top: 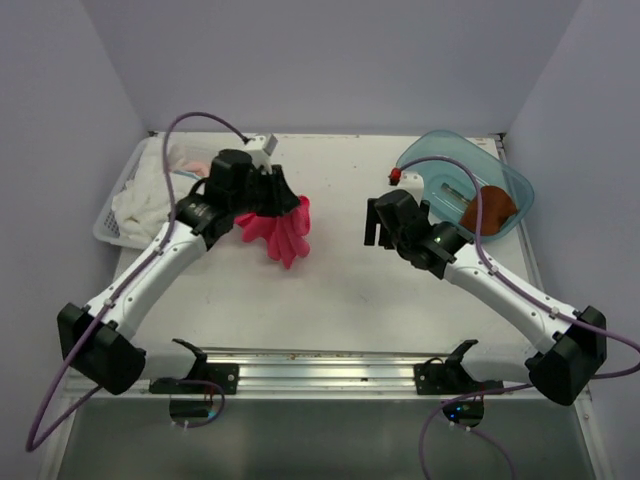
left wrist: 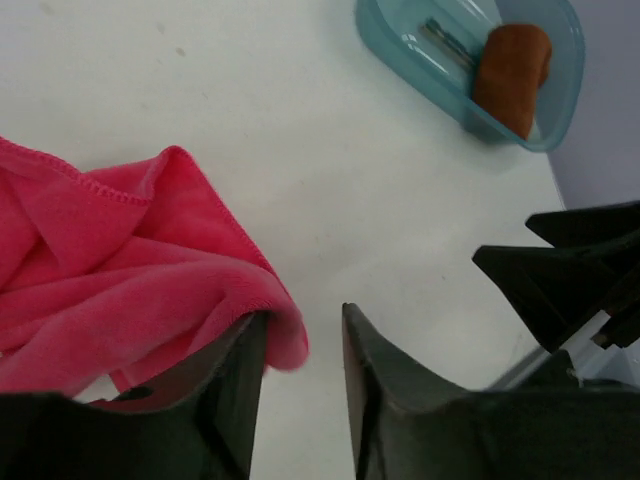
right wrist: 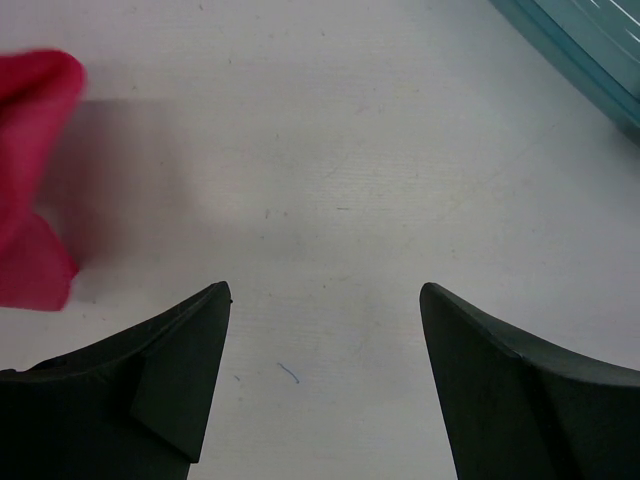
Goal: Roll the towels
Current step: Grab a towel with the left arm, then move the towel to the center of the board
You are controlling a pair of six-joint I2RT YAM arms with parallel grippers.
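Note:
The pink-red towel (top: 281, 229) hangs in the air above the white table, at the fingertips of my left gripper (top: 268, 198). In the left wrist view the towel (left wrist: 110, 260) drapes over the tip of the left finger (left wrist: 235, 380), and the jaws stand a little apart with only bare table between them, so my left gripper (left wrist: 303, 322) is open. The rust-brown towel (top: 490, 207) sits rolled inside the teal bin (top: 515, 185). My right gripper (top: 375, 226) hovers to the right of the pink towel (right wrist: 30, 180), and my right gripper (right wrist: 325, 292) is open wide over bare table.
A white basket (top: 110, 225) holding white cloths stands at the left edge behind my left arm. The teal bin (left wrist: 400, 50) is at the back right, and its corner (right wrist: 590, 50) shows in the right wrist view. A metal rail (top: 320, 368) runs along the near edge.

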